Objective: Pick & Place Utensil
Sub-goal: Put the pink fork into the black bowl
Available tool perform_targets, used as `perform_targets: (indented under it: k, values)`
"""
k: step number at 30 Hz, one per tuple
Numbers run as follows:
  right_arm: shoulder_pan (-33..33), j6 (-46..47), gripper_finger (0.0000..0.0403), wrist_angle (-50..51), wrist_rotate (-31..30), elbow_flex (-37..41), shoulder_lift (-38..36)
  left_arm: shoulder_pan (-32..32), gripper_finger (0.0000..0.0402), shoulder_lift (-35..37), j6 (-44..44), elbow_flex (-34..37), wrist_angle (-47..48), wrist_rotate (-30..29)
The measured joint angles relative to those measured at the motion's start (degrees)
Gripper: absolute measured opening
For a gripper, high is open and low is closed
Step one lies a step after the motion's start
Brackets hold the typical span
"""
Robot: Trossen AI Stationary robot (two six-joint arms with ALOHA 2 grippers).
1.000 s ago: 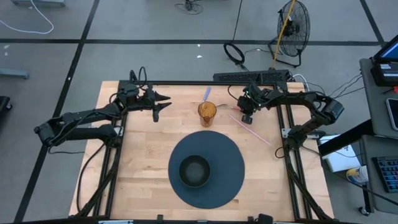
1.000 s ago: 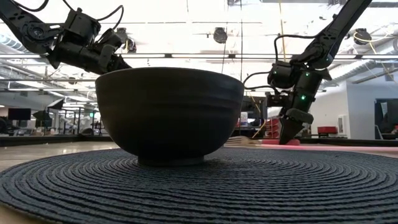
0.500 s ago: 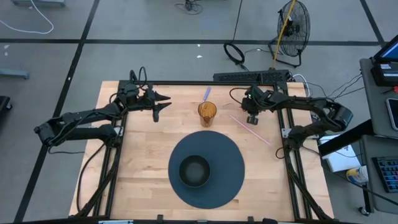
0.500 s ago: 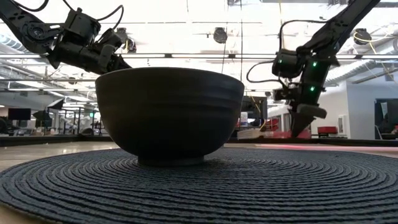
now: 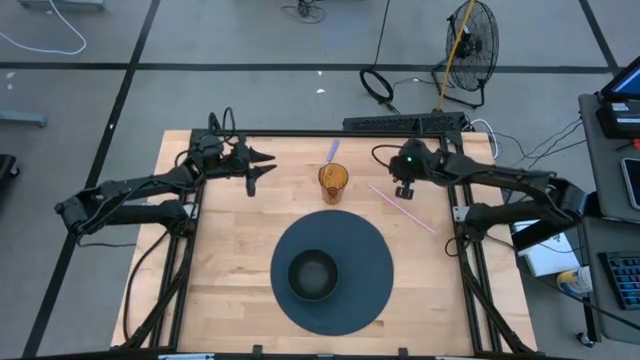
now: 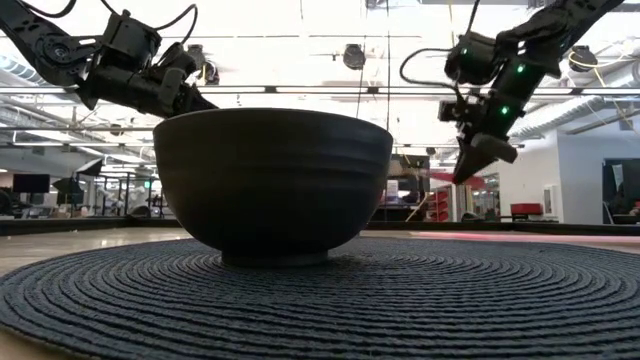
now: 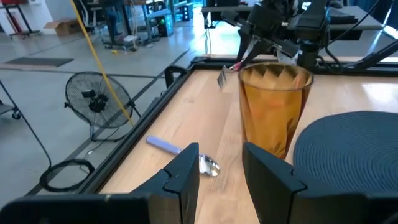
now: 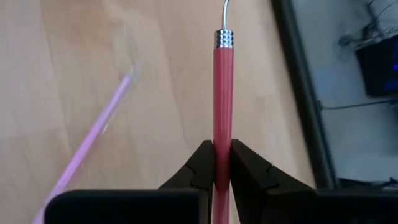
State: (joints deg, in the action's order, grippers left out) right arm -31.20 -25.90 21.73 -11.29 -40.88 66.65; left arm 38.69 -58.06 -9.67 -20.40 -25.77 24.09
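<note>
Change since earlier: right gripper [image 6: 478,160] raised clear of the tabletop, where a second ago its tips sat low near the wood in the low view; shifted slightly toward the table's far edge in the high view; left arm unmoved
Right gripper: [image 5: 404,188] above the bare wood between the amber cup [image 5: 333,181] and the right rail; fingers [image 8: 202,167] pinched on the red-handled utensil [image 8: 222,118], handle running straight out between them
Utensil: off the table, carried in the right gripper; metal collar and thin wire stem visible at the handle's far end; working end cut off by the right wrist picture's edge, kind of utensil not discernible
Left gripper: [image 5: 262,162] hovering over the far left part of the table; fingers [image 7: 183,176] apart, nothing between them
Other items: pink straw [image 5: 402,209] flat on the wood near the right gripper; blue-handled spoon [image 7: 179,151] lying beyond the cup; dark bowl [image 5: 313,274] left of centre on the round mat [image 5: 370,262]
Hidden: cup blocked by the bowl in the low view; utensil itself too small to pick out from above
</note>
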Motion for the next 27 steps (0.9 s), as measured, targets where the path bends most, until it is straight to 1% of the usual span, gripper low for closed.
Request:
perform_targets:
  k: [8,15,24,27]
  values:
    - [2.95,0.08,0.0023,-3.18,-0.75,-0.04,-6.02,-1.11,0.0129,0.0,0.18,0.0,-1.08,-0.03]
    - [6.74,-1.37,0.0023,-6.78,-0.79,-0.73,-9.42,-1.13,0.0129,0.0,1.01,0.0,-1.1,-0.07]
    - [14.51,-2.02,0.0028,-6.98,-1.31,-6.79,-8.77,-1.13,0.0129,0.01,1.23,0.0,-1.1,-0.05]
    - [18.0,-2.98,0.0024,-6.89,-4.67,-8.39,-7.72,-1.29,0.0129,0.0,1.23,0.0,-1.08,-0.05]
